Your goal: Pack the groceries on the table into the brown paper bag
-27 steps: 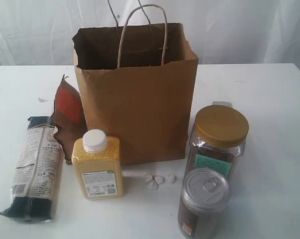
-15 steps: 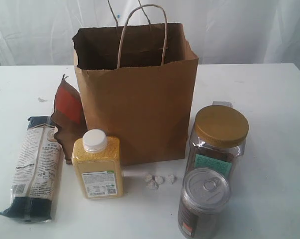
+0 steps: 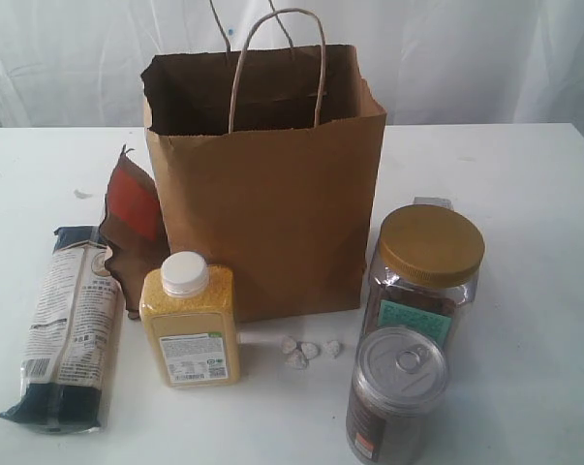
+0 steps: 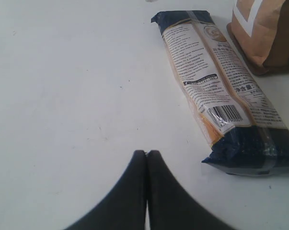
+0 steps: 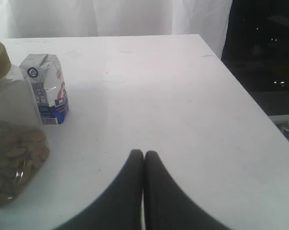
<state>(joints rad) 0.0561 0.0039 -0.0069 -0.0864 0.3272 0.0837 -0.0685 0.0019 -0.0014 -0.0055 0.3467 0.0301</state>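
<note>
Left hand (image 4: 146, 153) closed near noodle packet (image 4: 216, 81); right hand (image 5: 144, 153) closed.

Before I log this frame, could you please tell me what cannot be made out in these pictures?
Inside of the paper bag: exterior view, its front wall hides the contents.
Carton: exterior view, nearly all behind the jar.
Can: exterior view, base cut off by the lower edge.
Pouch: exterior view, partly behind the bag; left wrist view, cut by the edge.
Print on the bottle: exterior view, too small.

Bag (image 3: 272, 223) centre table (image 3: 524, 184); noodle packet (image 3: 69, 320), pouch (image 3: 132, 218) left; jar (image 3: 430, 247), can (image 3: 398, 387) right; bottle (image 3: 190, 329) front.
</note>
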